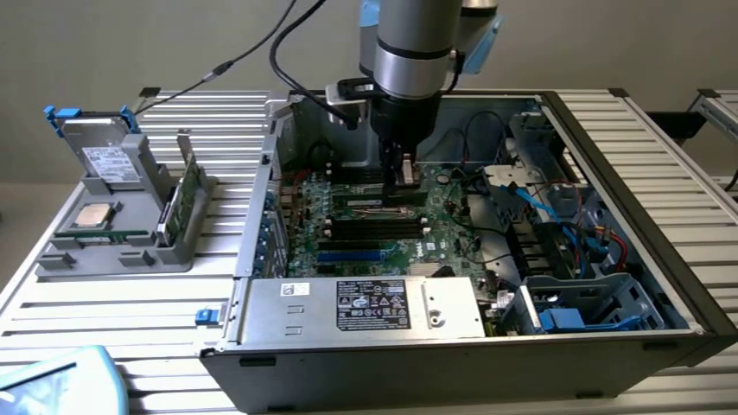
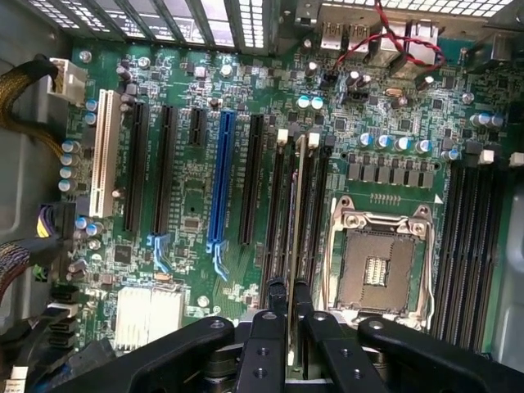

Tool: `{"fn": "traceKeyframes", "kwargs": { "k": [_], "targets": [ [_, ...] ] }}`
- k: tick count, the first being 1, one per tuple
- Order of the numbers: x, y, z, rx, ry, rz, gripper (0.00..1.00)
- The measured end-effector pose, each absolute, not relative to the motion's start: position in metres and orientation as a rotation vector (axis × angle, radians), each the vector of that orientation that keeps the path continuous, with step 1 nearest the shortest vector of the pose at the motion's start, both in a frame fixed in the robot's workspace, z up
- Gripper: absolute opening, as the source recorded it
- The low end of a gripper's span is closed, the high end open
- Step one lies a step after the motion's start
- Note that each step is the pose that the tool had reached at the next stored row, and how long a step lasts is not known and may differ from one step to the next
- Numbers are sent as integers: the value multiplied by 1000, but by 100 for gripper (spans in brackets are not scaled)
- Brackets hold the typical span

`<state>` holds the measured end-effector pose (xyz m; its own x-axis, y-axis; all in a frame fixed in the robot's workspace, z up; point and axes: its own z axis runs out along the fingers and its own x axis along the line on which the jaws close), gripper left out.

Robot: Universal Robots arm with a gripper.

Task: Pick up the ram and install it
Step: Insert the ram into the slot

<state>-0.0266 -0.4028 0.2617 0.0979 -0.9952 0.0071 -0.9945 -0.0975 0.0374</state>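
Note:
The ram (image 2: pixel 297 205) is a thin green stick seen edge-on, standing upright between my two black fingers. My gripper (image 2: pixel 290 301) is shut on its upper edge. The stick's lower edge is still above a black memory slot (image 2: pixel 279 214), one of a group beside the open silver processor socket (image 2: pixel 378 262); it is not yet seated. In the exterior view my gripper (image 1: pixel 403 177) reaches down into the open computer case (image 1: pixel 645 225), just above the motherboard (image 1: pixel 381 233).
A grey holder (image 1: pixel 116 255) at the exterior view's left carries a square silver processor chip (image 1: pixel 92 216), a drive (image 1: pixel 102 160) and an upright green board (image 1: pixel 185 197). The power supply (image 1: pixel 358 307), blue cables (image 1: pixel 565 216) and case walls hem in the motherboard.

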Motion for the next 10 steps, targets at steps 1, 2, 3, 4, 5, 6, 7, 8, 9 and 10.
{"fn": "traceKeyframes", "kwargs": {
  "k": [1, 2, 3, 4, 5, 6, 7, 8, 9, 10],
  "targets": [
    [-27, -403, 260, 2304, -2087, -31, 14],
    [-27, -403, 258, 2305, -2087, -31, 14],
    [-27, -403, 256, 2305, -2086, -31, 14],
    [-27, -403, 254, 2305, -2086, -31, 14],
    [-27, -403, 253, 2305, -2086, -31, 14],
    [-27, -403, 251, 2305, -2086, -30, 14],
    [-27, -403, 249, 2305, -2086, -31, 14],
    [-27, -403, 247, 2305, -2086, -30, 14],
    [-28, -403, 245, 2305, -2086, -30, 14],
    [-28, -403, 244, 2305, -2086, -30, 14]
  ]
}}
